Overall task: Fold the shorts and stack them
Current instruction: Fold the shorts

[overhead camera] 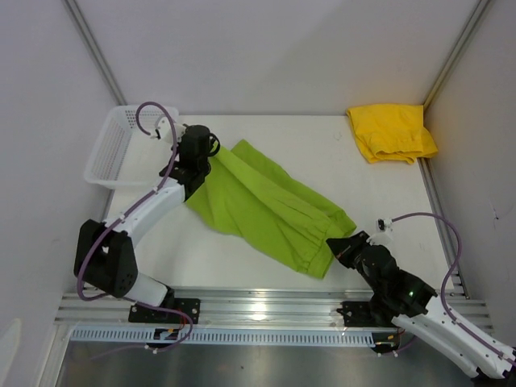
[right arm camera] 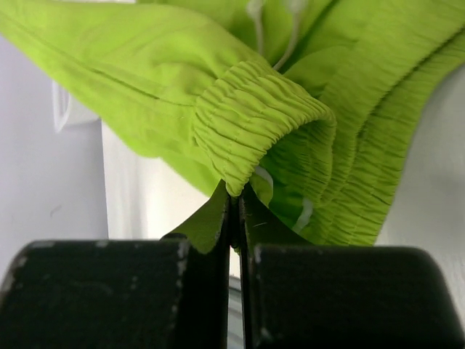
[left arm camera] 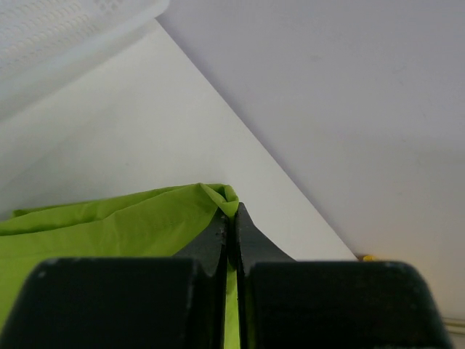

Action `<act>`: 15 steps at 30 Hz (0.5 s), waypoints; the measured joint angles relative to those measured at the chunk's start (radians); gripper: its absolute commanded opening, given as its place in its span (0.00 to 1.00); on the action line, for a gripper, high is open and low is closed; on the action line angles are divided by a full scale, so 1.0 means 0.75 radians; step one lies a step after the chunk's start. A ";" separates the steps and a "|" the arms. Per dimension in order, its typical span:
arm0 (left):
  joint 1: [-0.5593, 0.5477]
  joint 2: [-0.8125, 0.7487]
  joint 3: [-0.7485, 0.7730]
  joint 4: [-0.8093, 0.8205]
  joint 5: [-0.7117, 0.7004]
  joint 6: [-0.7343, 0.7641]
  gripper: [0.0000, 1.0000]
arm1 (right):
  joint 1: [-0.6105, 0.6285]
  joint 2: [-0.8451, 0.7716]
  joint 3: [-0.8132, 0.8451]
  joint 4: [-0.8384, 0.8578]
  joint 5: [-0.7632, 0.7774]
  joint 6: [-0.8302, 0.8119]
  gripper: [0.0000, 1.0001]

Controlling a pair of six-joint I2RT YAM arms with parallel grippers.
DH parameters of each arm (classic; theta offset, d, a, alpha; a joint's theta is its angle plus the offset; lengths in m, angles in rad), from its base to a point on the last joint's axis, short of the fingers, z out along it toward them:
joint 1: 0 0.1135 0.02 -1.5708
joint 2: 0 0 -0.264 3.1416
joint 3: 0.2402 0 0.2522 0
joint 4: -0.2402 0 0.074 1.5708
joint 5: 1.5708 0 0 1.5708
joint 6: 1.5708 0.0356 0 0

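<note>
We see lime green cloth shorts [overhead camera: 266,211] stretched diagonally across frame centre. Left gripper [left arm camera: 231,222] pinching cloth corner, upper left. Right gripper [right arm camera: 234,207] pinching elastic waistband, lower right. Bright yellow cloth shorts [overhead camera: 391,133] bunched upper right, well apart. White plastic mesh basket [overhead camera: 109,149] upper left.

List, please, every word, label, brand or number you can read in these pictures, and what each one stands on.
None: no readable text shows in any view.
The lime green shorts, the yellow shorts and the white basket bear no legible writing.
</note>
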 measured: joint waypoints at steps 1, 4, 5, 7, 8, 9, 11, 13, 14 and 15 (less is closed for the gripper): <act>0.000 0.023 0.011 0.027 0.003 -0.001 0.00 | 0.000 0.017 -0.002 -0.002 0.028 0.020 0.00; 0.000 0.084 0.018 0.115 0.021 -0.012 0.00 | 0.000 0.058 -0.003 -0.014 0.110 0.080 0.00; 0.000 0.099 0.018 0.138 0.024 -0.015 0.00 | 0.000 0.066 -0.003 -0.015 0.134 0.096 0.00; 0.000 0.123 0.018 0.171 0.028 -0.024 0.00 | 0.000 0.071 -0.003 -0.016 0.179 0.115 0.00; -0.001 0.137 0.023 0.186 0.029 -0.027 0.00 | 0.000 0.073 -0.003 -0.015 0.201 0.126 0.00; -0.002 0.155 0.033 0.201 0.032 -0.028 0.00 | 0.000 0.078 -0.003 -0.015 0.226 0.137 0.00; -0.003 0.198 0.062 0.224 0.036 -0.032 0.00 | 0.000 0.099 -0.003 -0.017 0.270 0.167 0.00; -0.007 0.249 0.096 0.242 0.048 -0.038 0.00 | 0.000 0.132 -0.003 -0.020 0.308 0.201 0.00; -0.009 0.270 0.109 0.250 0.053 -0.038 0.00 | 0.000 0.152 -0.003 -0.020 0.325 0.218 0.00; -0.011 0.299 0.123 0.266 0.062 -0.039 0.00 | -0.001 0.175 -0.003 -0.019 0.344 0.232 0.00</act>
